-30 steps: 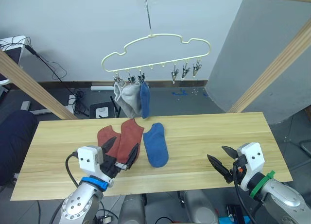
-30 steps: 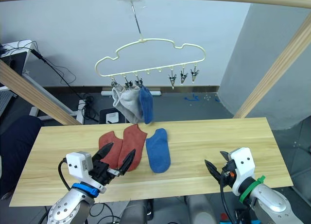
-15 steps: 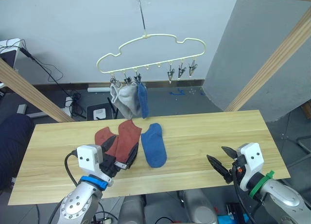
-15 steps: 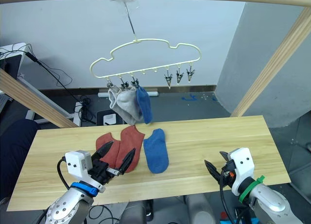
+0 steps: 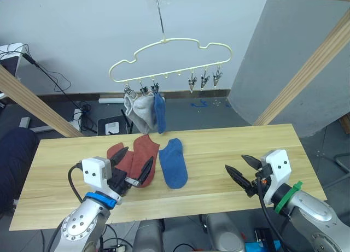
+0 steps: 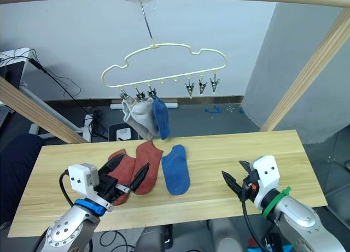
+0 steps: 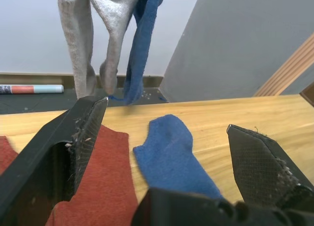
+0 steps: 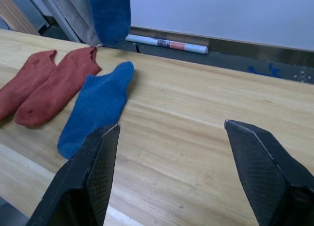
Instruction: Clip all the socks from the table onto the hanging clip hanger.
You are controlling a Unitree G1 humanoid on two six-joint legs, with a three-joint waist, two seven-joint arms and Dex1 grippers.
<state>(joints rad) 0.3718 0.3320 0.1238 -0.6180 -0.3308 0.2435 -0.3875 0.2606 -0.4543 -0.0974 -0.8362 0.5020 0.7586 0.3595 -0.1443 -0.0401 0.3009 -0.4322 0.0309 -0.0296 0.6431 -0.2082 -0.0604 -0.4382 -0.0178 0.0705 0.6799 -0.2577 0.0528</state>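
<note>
Three socks flat on counter (image 5: pixel 229 148): two rust-red socks (image 5: pixel 134 159) side by side, blue sock (image 5: pixel 174 163) just right of them. Left gripper (image 5: pixel 133 165), fingers spread wide, over the red pair. Right gripper (image 5: pixel 241 169), likewise spread, well right of blue sock. Two grey socks (image 5: pixel 139 110) and another blue one (image 5: pixel 159 112) clipped on clip hanger (image 5: pixel 169 58).

White wall (image 5: pixel 82 33), grey partition (image 5: pixel 284 50), dark floor (image 5: pixel 186 118), wooden frame poles (image 5: pixel 306 71)
</note>
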